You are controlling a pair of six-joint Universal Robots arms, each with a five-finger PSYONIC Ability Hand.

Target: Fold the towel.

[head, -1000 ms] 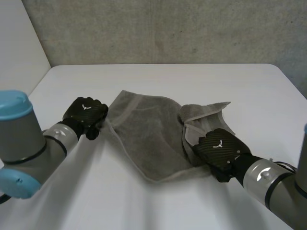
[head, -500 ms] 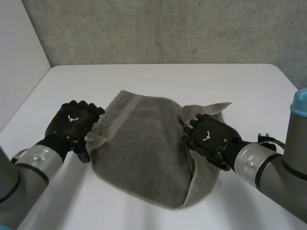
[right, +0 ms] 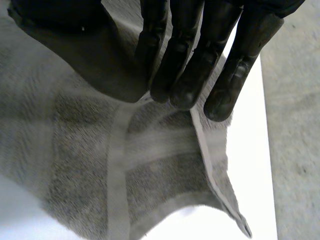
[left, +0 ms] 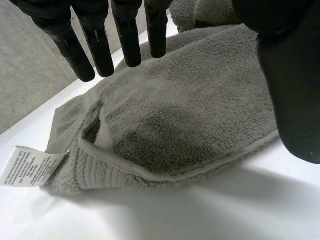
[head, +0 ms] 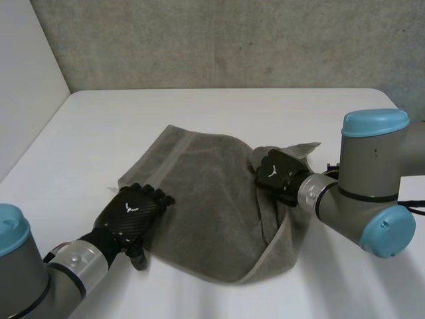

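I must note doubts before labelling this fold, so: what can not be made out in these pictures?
Print on the label of the towel, left wrist view: too small to read.
Part of the towel under the right hand, head view: covered by that hand.
Towel edge beneath the left hand, head view: covered by that hand.
Edge of the table behind the right arm, head view: hidden by the arm.

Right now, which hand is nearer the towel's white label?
Left. The left hand is at the near-left edge of the towel, close to the label; the right hand grips the towel's right part.
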